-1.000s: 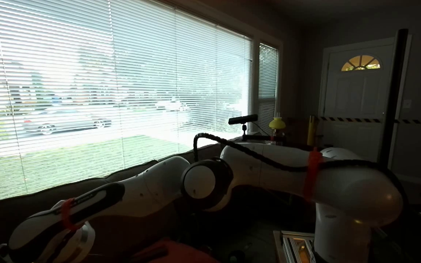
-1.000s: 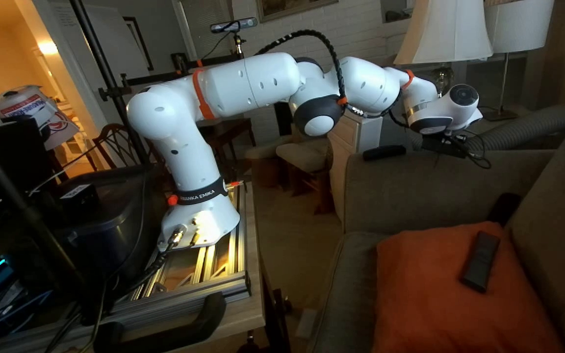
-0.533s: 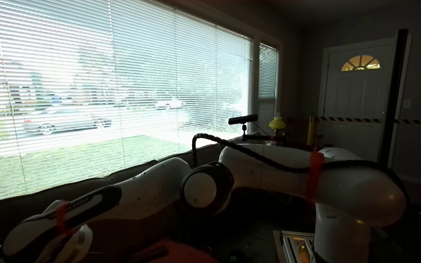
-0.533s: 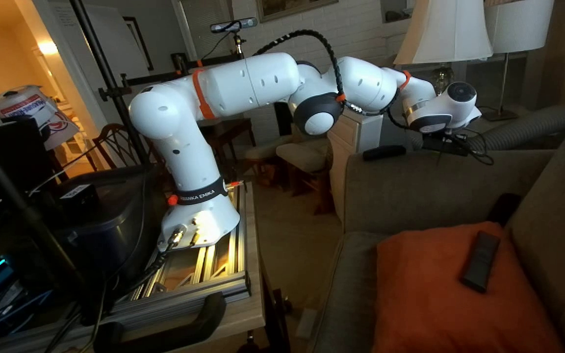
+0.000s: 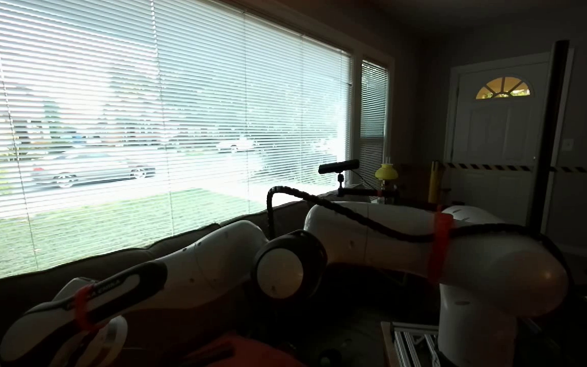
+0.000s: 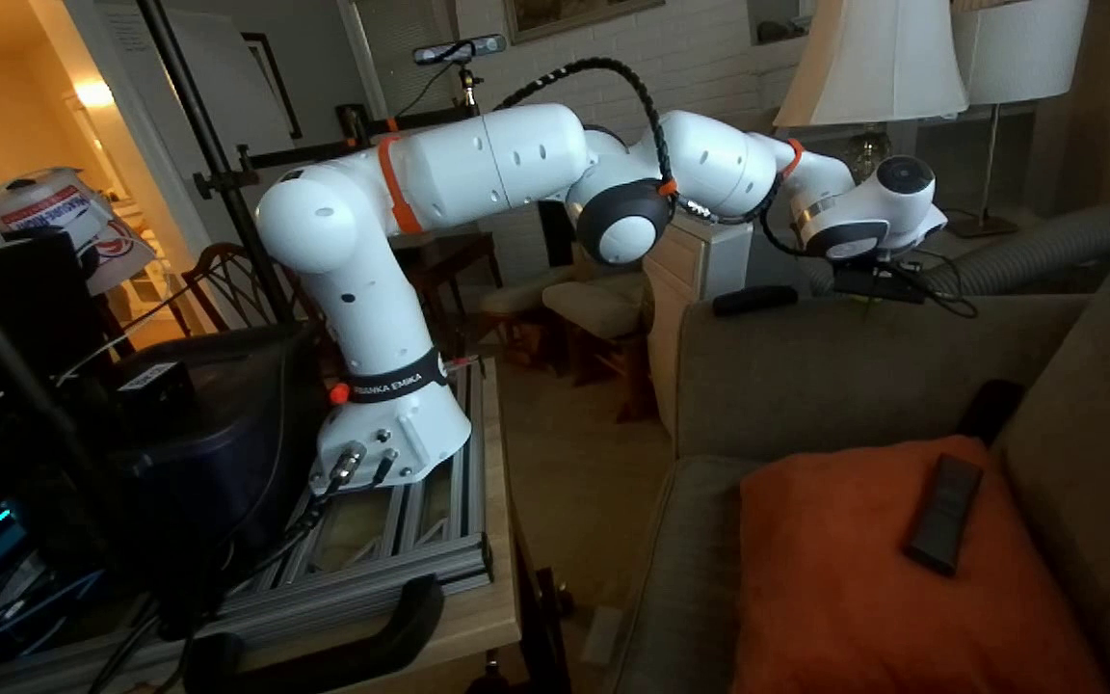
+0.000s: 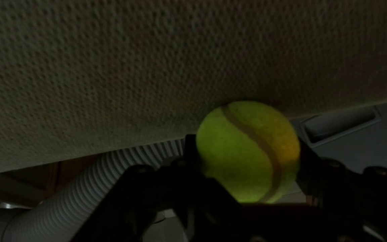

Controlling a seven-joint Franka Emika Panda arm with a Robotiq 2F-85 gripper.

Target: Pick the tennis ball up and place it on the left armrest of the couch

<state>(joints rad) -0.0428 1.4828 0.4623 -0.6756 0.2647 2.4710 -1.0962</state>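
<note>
Tennis ball [image 7: 247, 151] pinched between 2 gripper fingers [image 7: 189, 151], by outer edge of left armrest [image 6: 858, 376]; touching or not, can't tell. Let go this near edge, ball might roll off toward gray hose [image 7: 87, 193]. Dropped too high, may bounce away.

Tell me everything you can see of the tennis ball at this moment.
The tennis ball is round and yellow-green, felt-like, with a dull, curved brownish seam and a yellower patch on its right in the wrist view. The gripper holds it, black fingers on either side. In that view it overlaps the edge of the armrest; whether it touches the fabric cannot be told. Both exterior views hide too much to add detail.
</note>
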